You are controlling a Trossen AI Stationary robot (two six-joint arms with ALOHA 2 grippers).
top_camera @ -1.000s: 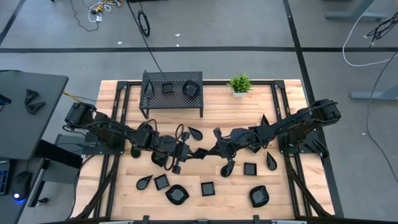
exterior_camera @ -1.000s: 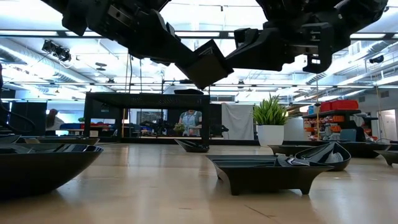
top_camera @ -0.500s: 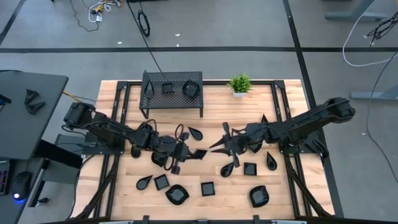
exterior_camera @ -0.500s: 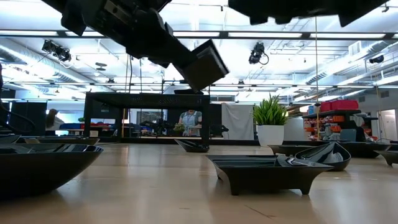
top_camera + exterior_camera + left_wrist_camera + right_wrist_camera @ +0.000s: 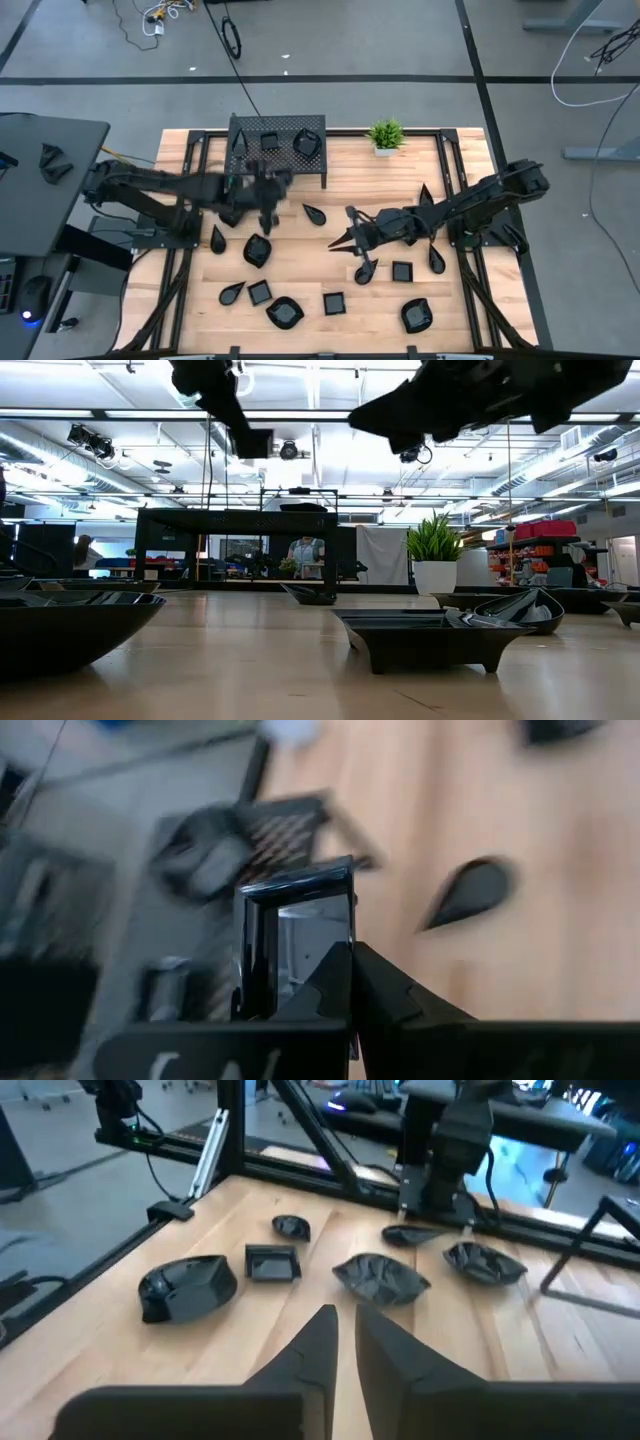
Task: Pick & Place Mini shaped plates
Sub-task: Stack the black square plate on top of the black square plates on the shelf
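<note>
My left gripper (image 5: 265, 198) hangs in the air just in front of the black rack (image 5: 278, 152), shut on a small glossy black square plate (image 5: 297, 925), which the low view shows high up (image 5: 255, 442). My right gripper (image 5: 345, 1332) floats over the table's middle (image 5: 342, 238); a narrow gap shows between its fingers and nothing is in it. Several more mini shaped plates lie flat on the wood, among them a teardrop (image 5: 313, 213), a blob (image 5: 257, 250) and a square (image 5: 333, 302). Three rest on the rack's top. My left gripper pinches the square plate by one side of its rim (image 5: 310, 968) between its two fingers. The plate stands on edge above the fingers, its hollow face (image 5: 315, 925) showing. It is lifted well clear of the table.
A small green potted plant (image 5: 385, 135) stands at the far edge, right of the rack. Plates crowd the near half of the table (image 5: 284, 313) (image 5: 417, 316) (image 5: 402, 270). In the right wrist view more plates (image 5: 188, 1288) (image 5: 380, 1277) lie ahead of the fingers. Bare wood lies between rack and plant.
My left gripper has swung up and toward the far edge, from the table's middle to the rack's front, carrying the square plate and tipping it on edge. My right gripper has spread its fingers wide beside the plate, then drawn them nearly together again, staying over the middle.
</note>
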